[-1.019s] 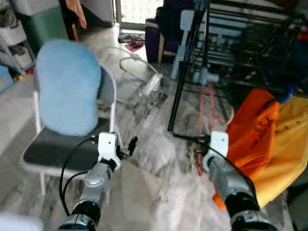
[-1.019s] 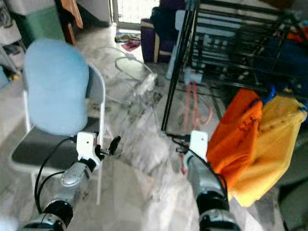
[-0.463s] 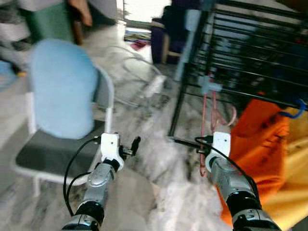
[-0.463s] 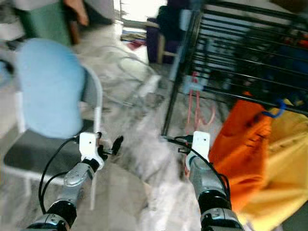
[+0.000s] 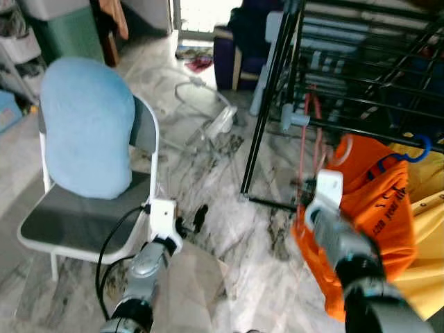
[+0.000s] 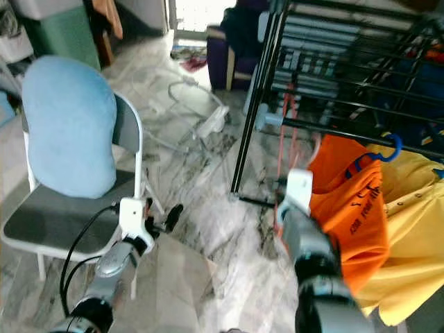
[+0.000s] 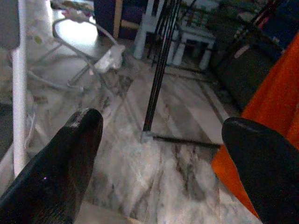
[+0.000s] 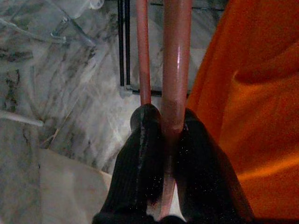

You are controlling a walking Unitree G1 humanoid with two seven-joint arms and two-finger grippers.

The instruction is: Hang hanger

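Fingers (image 8: 145, 154) of the right gripper (image 8: 167, 140) are pressed together on a salmon-red plastic hanger (image 8: 176, 65), pinching one of its bars while a second thinner bar runs up just beside it. From the head camera, that hanger (image 5: 310, 132) rises from the right gripper (image 5: 307, 191) toward the lower rails of a black drying rack (image 5: 277, 90), with its top close against a rail; whether it is hooked over the rail cannot be made out. Just beside the right arm, an orange T-shirt (image 5: 371, 201) hangs from the rack on a blue hanger (image 5: 416, 149), and a yellow garment (image 5: 423, 229) hangs next to it on the outer side. The left gripper (image 5: 198, 218) is held low over the marble floor (image 5: 229, 208), near the front edge of a white-framed chair (image 5: 83, 215), and its fingers (image 7: 65, 158) stand wide apart with nothing between them. The chair has a grey seat, and a pale blue cushion (image 5: 89, 125) leans upright against its back. A black cable loops from the left wrist down along the arm. Farther off on the floor lies a white power strip with its loose cable, and a green bin (image 5: 66, 35) stands against the far wall.
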